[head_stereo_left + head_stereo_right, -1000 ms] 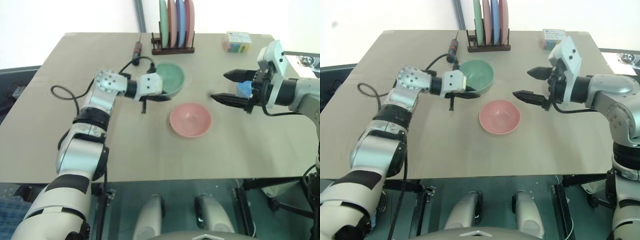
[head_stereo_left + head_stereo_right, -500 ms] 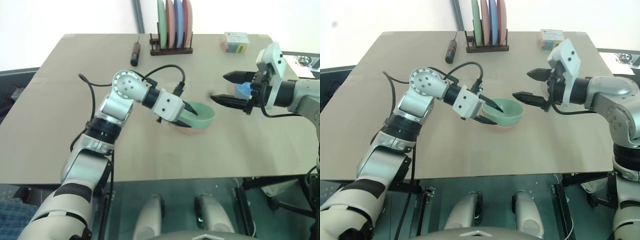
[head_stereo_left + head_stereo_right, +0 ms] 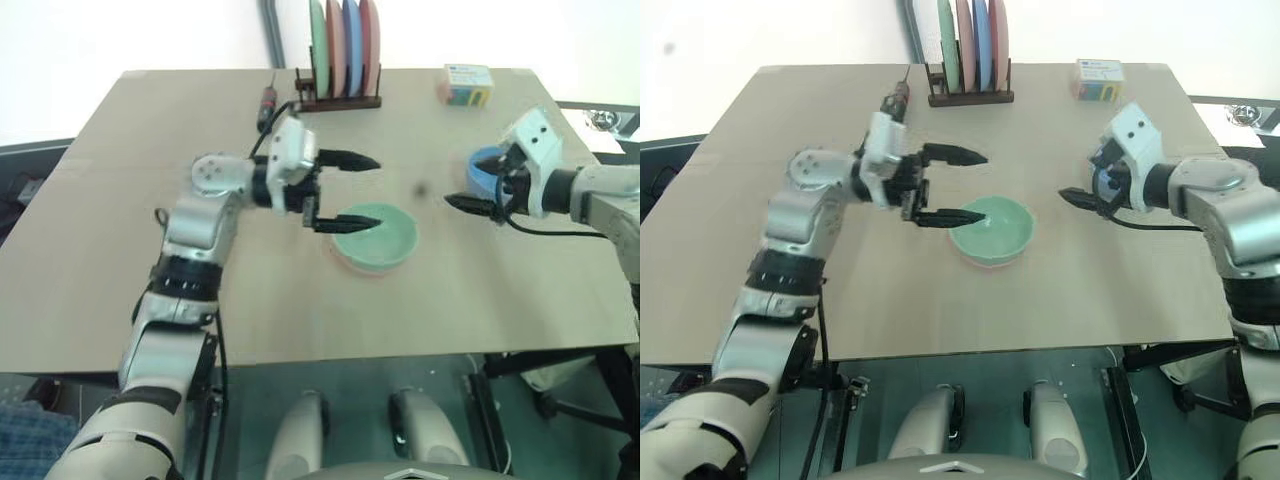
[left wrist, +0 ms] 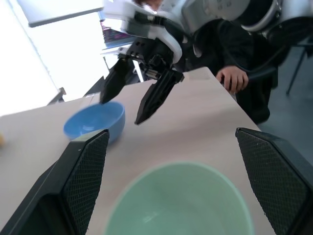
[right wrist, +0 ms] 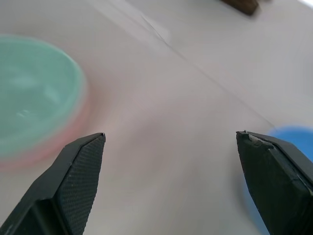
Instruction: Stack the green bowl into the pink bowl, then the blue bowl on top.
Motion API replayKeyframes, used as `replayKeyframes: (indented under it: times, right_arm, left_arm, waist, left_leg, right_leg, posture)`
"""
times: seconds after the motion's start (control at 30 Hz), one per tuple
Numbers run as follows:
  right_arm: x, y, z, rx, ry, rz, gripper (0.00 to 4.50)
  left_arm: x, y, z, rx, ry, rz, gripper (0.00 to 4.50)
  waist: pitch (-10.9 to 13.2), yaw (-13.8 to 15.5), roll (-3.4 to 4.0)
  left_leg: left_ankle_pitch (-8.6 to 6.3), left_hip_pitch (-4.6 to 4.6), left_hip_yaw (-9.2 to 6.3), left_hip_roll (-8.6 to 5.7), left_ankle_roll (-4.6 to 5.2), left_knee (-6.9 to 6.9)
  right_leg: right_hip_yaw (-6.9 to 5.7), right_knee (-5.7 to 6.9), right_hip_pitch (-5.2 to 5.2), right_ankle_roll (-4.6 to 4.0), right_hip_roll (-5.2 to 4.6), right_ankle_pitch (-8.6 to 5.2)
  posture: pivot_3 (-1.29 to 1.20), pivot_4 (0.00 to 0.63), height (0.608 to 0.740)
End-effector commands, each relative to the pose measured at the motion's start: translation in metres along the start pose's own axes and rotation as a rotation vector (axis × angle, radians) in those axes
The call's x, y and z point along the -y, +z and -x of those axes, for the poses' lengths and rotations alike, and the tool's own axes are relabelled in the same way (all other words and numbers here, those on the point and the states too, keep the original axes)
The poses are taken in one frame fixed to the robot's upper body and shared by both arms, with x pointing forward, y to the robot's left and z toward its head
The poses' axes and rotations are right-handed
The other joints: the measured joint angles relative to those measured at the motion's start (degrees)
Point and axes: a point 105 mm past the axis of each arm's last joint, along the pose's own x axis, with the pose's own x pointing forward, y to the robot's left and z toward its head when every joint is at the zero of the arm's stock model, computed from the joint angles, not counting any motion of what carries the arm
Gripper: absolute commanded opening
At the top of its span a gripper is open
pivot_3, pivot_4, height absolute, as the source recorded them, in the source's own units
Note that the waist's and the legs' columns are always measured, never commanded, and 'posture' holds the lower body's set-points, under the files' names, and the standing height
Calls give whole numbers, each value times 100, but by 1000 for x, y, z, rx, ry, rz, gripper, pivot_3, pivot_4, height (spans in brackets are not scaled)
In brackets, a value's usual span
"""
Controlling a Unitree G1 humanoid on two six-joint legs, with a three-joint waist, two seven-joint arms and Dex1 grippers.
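Since a second ago: green bowl (image 3: 374, 237) carried from beside the plate rack (image 3: 340, 98) into the pink bowl (image 3: 372, 267); left end effector (image 3: 348, 191) now released.

Head views: green bowl sits nested mid-desk (image 3: 130, 290), pink showing as a thin rim beneath, so step one reads as done. Left end effector wide open, empty, lower finger over the bowl's left rim. Right end effector (image 3: 1080, 195) spread wide, empty, beside the blue bowl (image 3: 486, 172), apparently lining up for it. Blue bowl partly hidden behind that wrist.

Left wrist view: green bowl (image 4: 178, 200) cut off below; blue bowl (image 4: 94, 122) whole beyond; a person's hand (image 4: 234, 78) at the far edge.

Right wrist view: green-on-pink stack (image 5: 34, 103) blurred, blue bowl (image 5: 293, 139) cropped at the frame edge.
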Motion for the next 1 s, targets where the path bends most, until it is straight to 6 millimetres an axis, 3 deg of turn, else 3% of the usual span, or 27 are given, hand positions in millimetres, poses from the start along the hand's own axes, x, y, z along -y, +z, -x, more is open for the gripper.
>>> replayKeyframes:
  times: [0.03, 0.23, 0.53, 0.63, 0.77, 0.8, 0.9, 1.0]
  right_arm:
    - [32, -6, -10, -32, -99, 84, 4500]
    - [56, -31, -37, -139, -149, 112, 4500]
    - [57, -57, -50, -231, -146, 112, 4500]
    - [57, -57, -51, -234, -149, 122, 3785]
    - [56, -55, -53, -230, -145, 126, 1716]
    - [56, -55, -53, -231, -143, 127, 1611]
    - [55, -56, -54, -233, -139, 131, 390]
    - [56, -54, -54, -236, -139, 154, 44]
  left_arm:
    - [-3, 12, 23, 39, 98, 7, 4410]
    - [-11, 9, 70, 71, 342, 86, 4410]
    - [15, 6, 109, 15, 474, 98, 4410]
    - [23, 7, 119, 6, 503, 110, 4500]
    - [37, 2, 130, -17, 520, 141, 4500]
    - [39, 2, 131, -21, 523, 144, 4500]
    - [41, 1, 132, -28, 532, 146, 4500]
    - [41, 0, 131, -28, 531, 148, 4500]
  waist:
    - [2, 15, 1]
    - [3, 3, 1]
    - [3, 11, 0]
    - [3, 6, 0]
    - [2, 10, 1]
    - [2, 14, 1]
    - [2, 25, 0]
    - [-2, 19, -6]
  left_leg:
    - [0, 0, 1, 0, 0, 0]
    - [0, -1, 4, -1, 0, -1]
    - [0, 10, 5, -2, -2, -28]
    - [0, 25, 3, -2, -2, -28]
    - [0, 31, 6, -2, -2, -27]
    - [0, 31, 6, -2, -2, -27]
    - [0, 28, 2, -2, -2, -27]
    - [0, 33, 3, -2, -2, -26]
  right_leg:
    - [1, 0, 0, 0, 0, 0]
    - [2, -6, 2, 0, -1, 1]
    - [3, -12, 5, -2, -5, 2]
    - [2, -8, 16, -3, -4, 1]
    - [5, -7, 21, -3, -5, 1]
    - [5, -8, 21, -3, -5, 1]
    - [2, -8, 20, -4, -4, 1]
    - [2, -9, 24, -4, -4, 1]
  posture:
    - [0, 150, 740]
    - [0, 150, 740]
    - [0, 150, 740]
    - [0, 150, 740]
    - [0, 150, 740]
    - [0, 150, 740]
    - [0, 150, 740]
    - [0, 150, 740]
